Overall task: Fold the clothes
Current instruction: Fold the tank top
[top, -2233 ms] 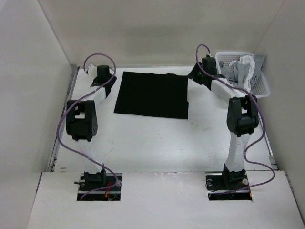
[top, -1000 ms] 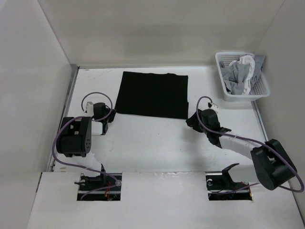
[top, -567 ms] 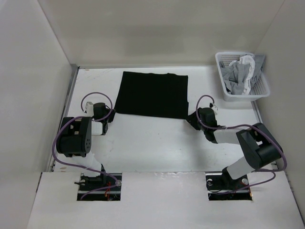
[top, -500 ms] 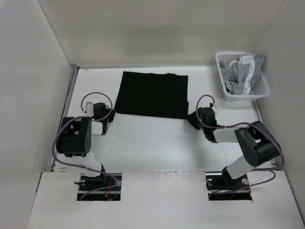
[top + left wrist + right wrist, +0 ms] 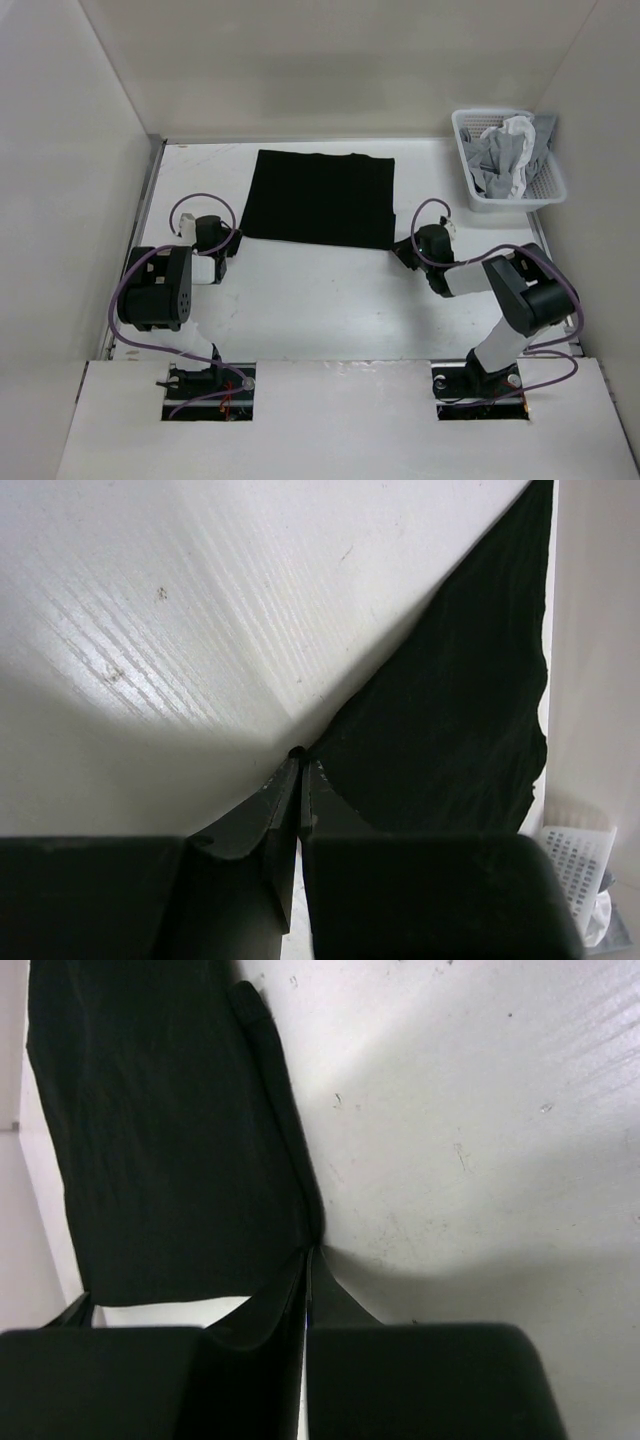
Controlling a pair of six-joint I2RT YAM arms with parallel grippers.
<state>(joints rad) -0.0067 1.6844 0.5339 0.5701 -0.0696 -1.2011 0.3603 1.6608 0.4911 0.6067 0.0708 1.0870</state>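
**Cut off or unclear**

Left wrist: black garment (image 5: 450, 710) runs off the frame at 1 o'clock; basket (image 5: 575, 855) clipped at 4 o'clock. Right wrist: garment leaves the frame at 11 o'clock. Tips of left gripper (image 5: 300, 765) and right gripper (image 5: 308, 1260) are pressed together at its corners; whether cloth is caught between them, cannot tell.

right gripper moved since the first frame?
Yes. The right gripper came nearward, away from the basket, to the black garment's near right corner.

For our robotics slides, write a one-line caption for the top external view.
Left gripper and right gripper pinch the near corners of the flat black garment; white basket at far right.
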